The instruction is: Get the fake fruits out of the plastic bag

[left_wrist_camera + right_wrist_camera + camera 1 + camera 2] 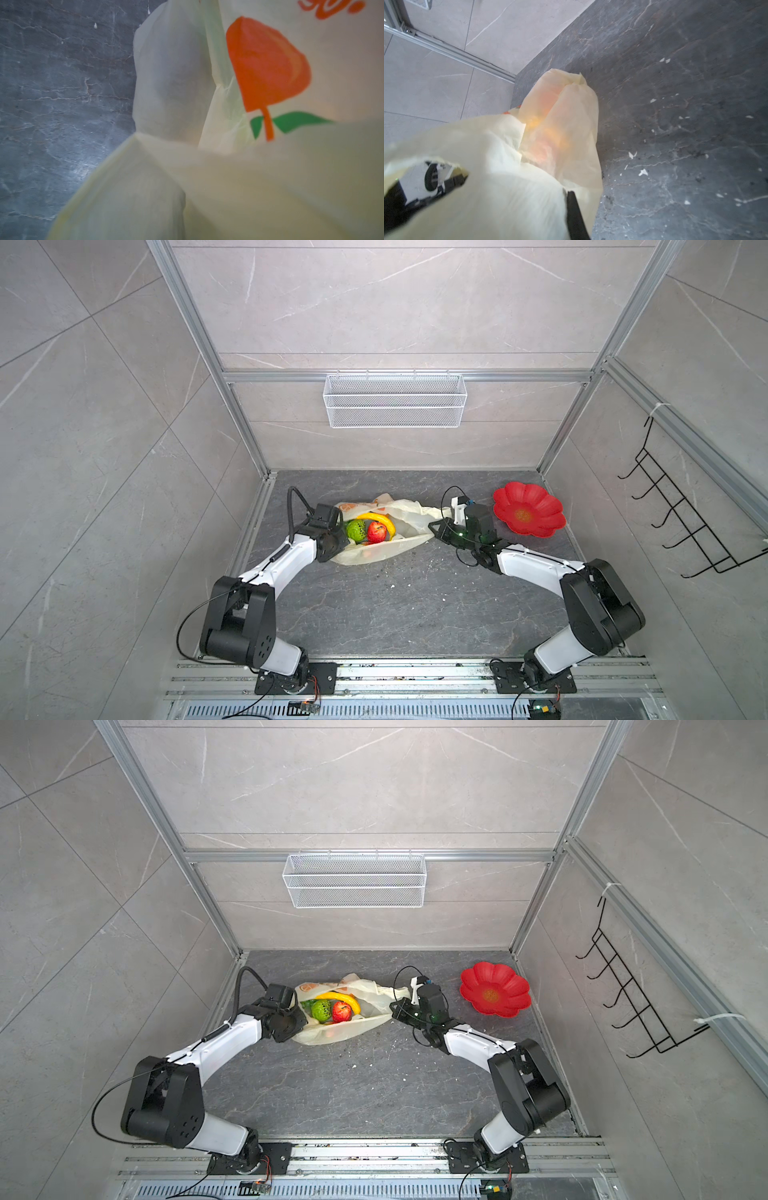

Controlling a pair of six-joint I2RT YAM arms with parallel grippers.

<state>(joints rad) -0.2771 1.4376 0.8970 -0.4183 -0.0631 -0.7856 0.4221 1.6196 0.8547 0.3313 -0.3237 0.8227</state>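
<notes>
The plastic bag (390, 549) lies on its side towards the back of the dark marbled surface (395, 605), between my two arms, its mouth gaping upward. Inside it I see three of the fake fruits touching one another: a yellow banana (376, 517) curved along the far side, a green bumpy fruit (356, 529) and a red apple (376, 532) just beside it. An orange glow shows through the film lower down, but I cannot tell what it is.

My right tool (436, 526) is closed on the bag's handle end, and the film runs taut from there to the fruit; at my right wrist a black finger (573, 212) shows with pale film (508, 187) draped around it. My left tool (338, 545) is closed at the bag's opposite end. At my left wrist the film with its orange print (268, 68) presses against the lens, and I cannot tell whether any of it is pinched.

A red flower-shaped plate (511, 497) sits to the right, well apart from the bag, with nothing in it. White flecks dot the surface. A white wire-mesh basket (395, 400) hangs on the grey tiled back wall, and a black hook rack (681, 510) on the right wall.
</notes>
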